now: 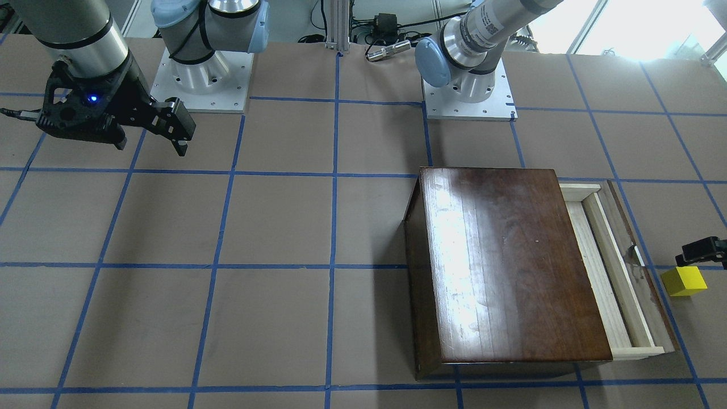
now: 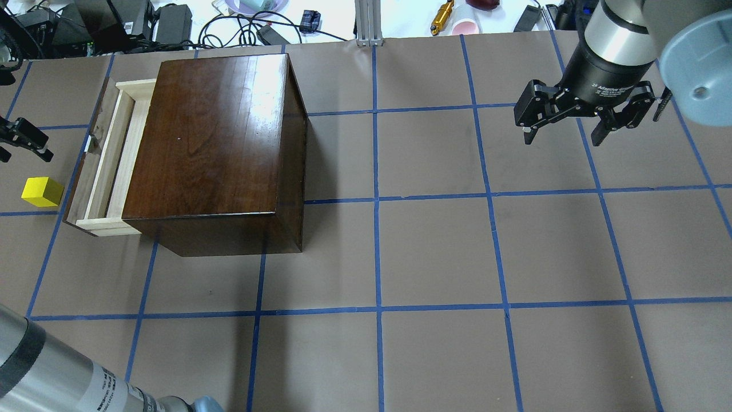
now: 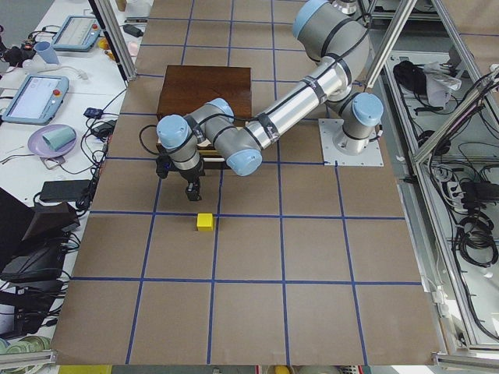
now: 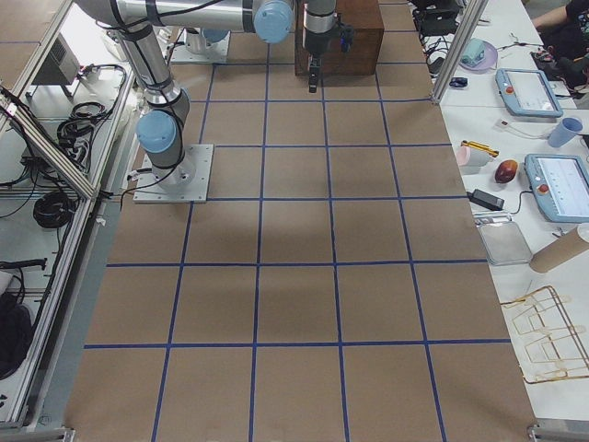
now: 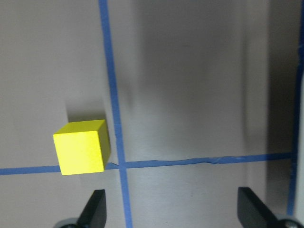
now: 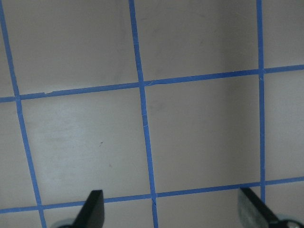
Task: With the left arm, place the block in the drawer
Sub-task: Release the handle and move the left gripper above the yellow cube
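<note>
The yellow block [image 2: 42, 191] lies on the table just left of the drawer [image 2: 106, 157], which is pulled partly out of the dark wooden box [image 2: 223, 143]. The drawer tray looks empty. My left gripper [image 5: 173, 211] is open and empty, hovering above the table beside the drawer front. In the left wrist view the block [image 5: 81, 147] sits just ahead of the left fingertip [image 5: 97, 209], outside the gap. Both left fingers show at the overhead view's left edge. My right gripper [image 2: 562, 140] is open and empty, far off over the table's right side.
The drawer's dark front panel with its small metal pull [image 2: 87, 147] stands close to the block. Cables, cups and tools [image 2: 246, 23] lie beyond the table's far edge. The brown table has a grid of blue tape [image 2: 376, 200].
</note>
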Robot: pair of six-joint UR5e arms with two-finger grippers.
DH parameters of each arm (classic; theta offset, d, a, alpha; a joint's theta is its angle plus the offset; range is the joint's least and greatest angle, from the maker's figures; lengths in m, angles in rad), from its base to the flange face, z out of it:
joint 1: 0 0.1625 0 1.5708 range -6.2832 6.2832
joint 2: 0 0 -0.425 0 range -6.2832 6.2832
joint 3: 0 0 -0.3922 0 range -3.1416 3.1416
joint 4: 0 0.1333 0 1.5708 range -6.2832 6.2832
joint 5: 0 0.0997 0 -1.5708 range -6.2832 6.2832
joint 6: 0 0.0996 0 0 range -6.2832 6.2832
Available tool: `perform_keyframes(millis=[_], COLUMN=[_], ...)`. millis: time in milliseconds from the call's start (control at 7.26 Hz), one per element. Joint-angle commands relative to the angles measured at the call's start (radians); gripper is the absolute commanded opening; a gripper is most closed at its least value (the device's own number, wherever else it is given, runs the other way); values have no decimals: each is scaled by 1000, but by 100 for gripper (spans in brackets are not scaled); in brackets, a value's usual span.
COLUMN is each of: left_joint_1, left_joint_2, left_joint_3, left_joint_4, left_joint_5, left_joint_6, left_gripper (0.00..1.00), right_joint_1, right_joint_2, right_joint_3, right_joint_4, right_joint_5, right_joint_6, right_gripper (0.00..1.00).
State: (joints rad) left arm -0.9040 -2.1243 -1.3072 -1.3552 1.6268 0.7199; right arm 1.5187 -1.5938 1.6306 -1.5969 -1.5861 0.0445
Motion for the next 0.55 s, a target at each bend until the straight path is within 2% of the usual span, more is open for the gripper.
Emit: perform_keyframes(millis=[0, 413], left_joint_1=[43, 57], left_joint_2=[-73, -100], left_joint_3=[37, 19], left_joint_4=[74, 96], left_joint_5=[-2, -10], left_joint_6=[33, 32], left_gripper=[100, 97], right_joint_1=[0, 0], right_joint_2=[0, 0], right_joint_3=[0, 0], right_joint_4=[0, 0], right_joint_5=[0, 0], right_joint_6=[0, 0], right_gripper=[100, 100])
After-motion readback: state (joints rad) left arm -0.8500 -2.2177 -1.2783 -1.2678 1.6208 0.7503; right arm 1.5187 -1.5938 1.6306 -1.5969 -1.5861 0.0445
